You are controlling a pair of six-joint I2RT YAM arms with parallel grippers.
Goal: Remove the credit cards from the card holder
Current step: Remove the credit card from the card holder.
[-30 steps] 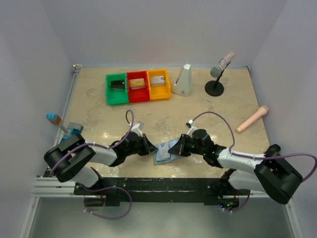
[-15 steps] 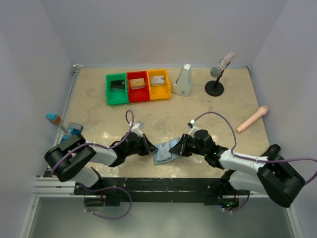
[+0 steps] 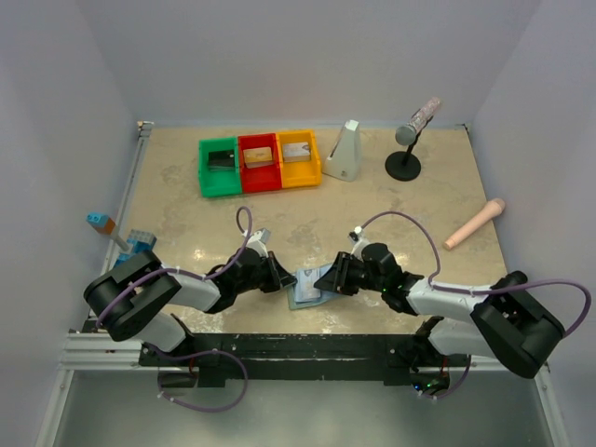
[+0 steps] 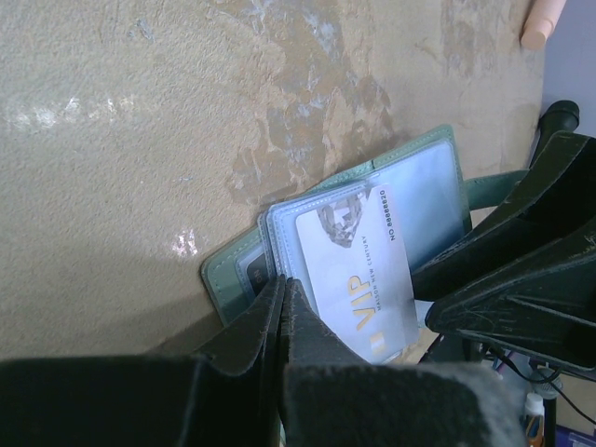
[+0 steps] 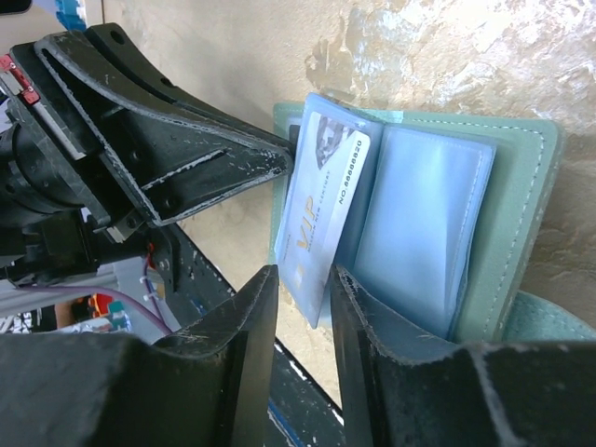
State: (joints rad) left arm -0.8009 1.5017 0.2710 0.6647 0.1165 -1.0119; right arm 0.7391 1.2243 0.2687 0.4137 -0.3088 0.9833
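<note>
Far left, small blue toy bricks [image 3: 135, 244] sit at the table's left margin, well apart from the work. The left gripper [image 4: 281, 300] has its jaws pressed fully together on the near-left edge of the small grey-green bifold card holder [image 4: 222, 282], seemingly pinching a pocket leaf to pin it down. The holder lies open on the beige mottled table [image 3: 391, 200], close to the near edge, between the two arms. The silver-grey "VIP" credit card [image 5: 326, 200] stands partway out of a pale blue inner pocket [image 5: 424, 223], its free end reaching toward the right arm. The plain black card I cannot pick out for sure. The right gripper [image 5: 303, 279] has its jaws partly apart around that free end; nothing is clamped. Judged step: first card half drawn, grasp not yet made. Next move likely calls for closing squarely on the card's end, then pulling straight back along the pocket's line while the left side keeps the holder from sliding. Room: bare table runs to the right as far as the peach-coloured cylinder [image 3: 475, 223], and to the rear up to the row of green, red and yellow plastic bins [image 3: 259, 163]. The near side is tight: the table edge is just beside the holder, so a pull drifting that way risks dropping the card off.
</note>
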